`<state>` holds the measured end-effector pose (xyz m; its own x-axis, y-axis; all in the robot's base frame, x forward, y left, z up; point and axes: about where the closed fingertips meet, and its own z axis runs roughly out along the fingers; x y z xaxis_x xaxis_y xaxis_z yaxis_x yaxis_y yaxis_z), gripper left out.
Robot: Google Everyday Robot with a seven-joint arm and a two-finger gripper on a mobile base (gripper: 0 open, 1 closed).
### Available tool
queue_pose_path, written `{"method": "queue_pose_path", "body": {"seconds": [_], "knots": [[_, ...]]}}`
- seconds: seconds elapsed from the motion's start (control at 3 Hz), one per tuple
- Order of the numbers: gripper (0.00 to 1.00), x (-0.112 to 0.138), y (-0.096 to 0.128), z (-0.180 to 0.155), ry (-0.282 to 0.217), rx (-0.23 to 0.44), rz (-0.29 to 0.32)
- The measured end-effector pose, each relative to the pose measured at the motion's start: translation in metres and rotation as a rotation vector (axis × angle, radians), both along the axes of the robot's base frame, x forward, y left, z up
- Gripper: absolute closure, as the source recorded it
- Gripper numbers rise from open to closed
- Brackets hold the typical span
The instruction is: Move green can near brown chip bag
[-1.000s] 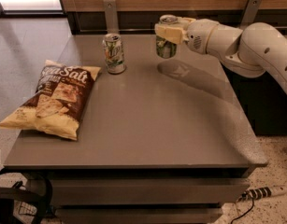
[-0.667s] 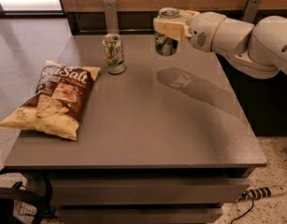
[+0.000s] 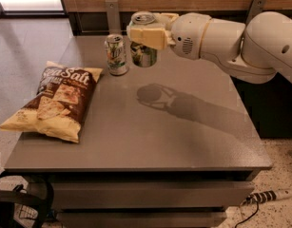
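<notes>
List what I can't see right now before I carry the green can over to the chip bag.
- Green can: its middle band is covered by the gripper, which is shut on it above the back of the table.
- Gripper's far finger: mostly behind the can.
- Arm: cut off by the right edge; base out of view.
- Brown chip bag: underside hidden against the table.

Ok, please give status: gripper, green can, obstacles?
Gripper shut on green can, lifted above table, back centre. Brown chip bag lies left. White can stands between them.
</notes>
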<state>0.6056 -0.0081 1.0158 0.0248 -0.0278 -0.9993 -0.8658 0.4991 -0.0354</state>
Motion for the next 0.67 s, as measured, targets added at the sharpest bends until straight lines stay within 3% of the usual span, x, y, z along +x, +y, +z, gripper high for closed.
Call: {"method": "queue_pose_path", "body": {"seconds": [0.33,0.67], "knots": [[1.0,-0.026,0.032,-0.01,-0.008,-0.031,0.125],[1.0,-0.037,0.04,-0.012,-0.007,-0.041,0.173]]}}
